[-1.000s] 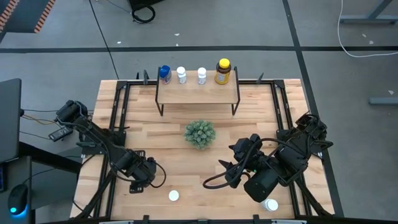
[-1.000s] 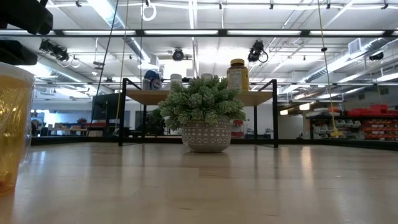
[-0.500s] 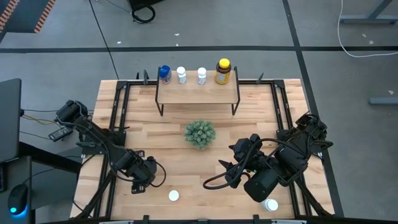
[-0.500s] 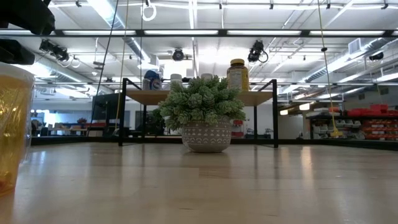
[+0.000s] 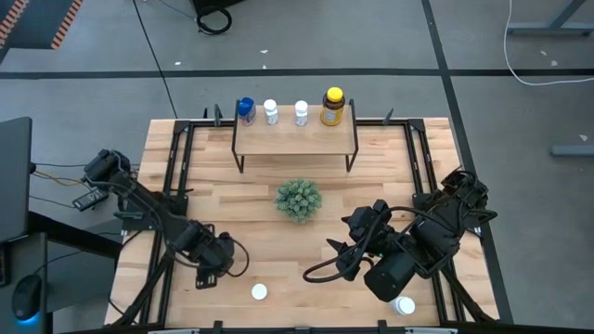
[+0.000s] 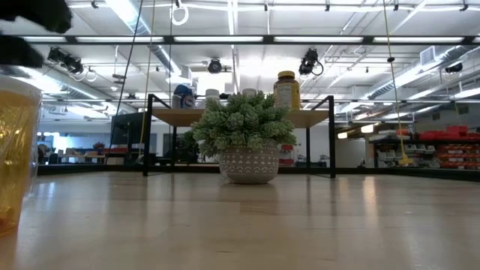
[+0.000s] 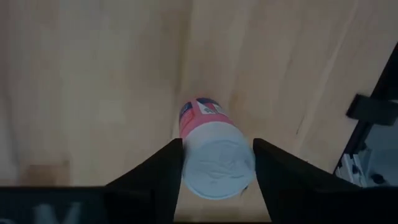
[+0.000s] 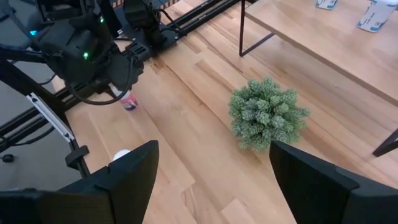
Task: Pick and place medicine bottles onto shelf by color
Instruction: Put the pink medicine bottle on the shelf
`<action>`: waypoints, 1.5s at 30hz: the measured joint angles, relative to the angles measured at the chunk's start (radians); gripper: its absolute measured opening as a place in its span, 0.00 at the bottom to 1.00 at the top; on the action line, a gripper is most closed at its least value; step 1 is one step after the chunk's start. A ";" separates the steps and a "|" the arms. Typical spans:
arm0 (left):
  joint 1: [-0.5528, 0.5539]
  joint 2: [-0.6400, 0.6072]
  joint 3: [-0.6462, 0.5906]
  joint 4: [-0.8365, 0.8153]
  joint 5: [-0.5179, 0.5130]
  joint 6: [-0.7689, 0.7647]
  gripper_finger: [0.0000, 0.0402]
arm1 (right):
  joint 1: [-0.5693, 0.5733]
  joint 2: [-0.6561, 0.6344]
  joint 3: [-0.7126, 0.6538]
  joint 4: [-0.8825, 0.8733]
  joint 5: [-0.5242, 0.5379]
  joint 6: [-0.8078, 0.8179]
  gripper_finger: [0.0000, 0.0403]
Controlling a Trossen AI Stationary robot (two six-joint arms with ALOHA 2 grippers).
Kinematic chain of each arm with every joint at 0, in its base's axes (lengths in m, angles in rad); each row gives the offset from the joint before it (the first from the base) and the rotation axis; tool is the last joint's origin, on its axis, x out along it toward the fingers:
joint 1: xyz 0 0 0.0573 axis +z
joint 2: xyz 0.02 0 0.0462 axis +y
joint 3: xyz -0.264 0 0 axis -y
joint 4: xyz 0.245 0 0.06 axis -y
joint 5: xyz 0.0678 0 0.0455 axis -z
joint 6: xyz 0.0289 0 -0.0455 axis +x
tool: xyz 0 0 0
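Observation:
A white-capped bottle with a pink label [image 7: 200,112] stands between the fingers of my left gripper [image 7: 217,155], which is shut on it near the table's near left part [image 5: 212,262]. The right wrist view shows this bottle [image 8: 129,102] below the left gripper [image 8: 121,87]. The shelf [image 5: 295,139] carries a blue bottle [image 5: 245,109], two white ones [image 5: 270,112] [image 5: 301,112] and an amber, yellow-capped one [image 5: 332,106]. Two white-capped bottles [image 5: 259,292] [image 5: 404,304] stand by the near edge. My right gripper [image 8: 214,144] is open above the table's right half [image 5: 345,237]. My left gripper pinches the pink-labelled bottle at its white cap [image 7: 217,163], one finger [image 7: 165,171] on either side. It comes from above, pointing down. The bottle stays upright; whether its base [image 8: 129,106] still rests on the table I cannot tell.
A green spiky plant in a pot [image 5: 298,199] stands mid-table in front of the shelf. An orange translucent bottle [image 6: 15,150] sits close to the low camera. Black rails [image 5: 176,176] run along the table's left and right sides. Bare wood [image 5: 278,250] lies between the arms.
My left gripper has barely moved. The right arm, the shelf bottles and the plant have kept still.

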 joint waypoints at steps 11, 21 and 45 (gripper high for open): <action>0.334 0.000 0.323 -0.343 -0.119 0.228 0.42 | 0.000 0.000 0.000 0.000 0.000 0.003 0.78; 0.799 0.000 0.580 -0.363 -0.187 0.563 0.42 | -0.009 0.000 0.000 0.000 0.001 0.024 0.78; 1.169 0.375 1.030 -0.594 -0.182 0.852 0.44 | -0.198 0.000 0.000 0.000 -0.109 -0.065 0.78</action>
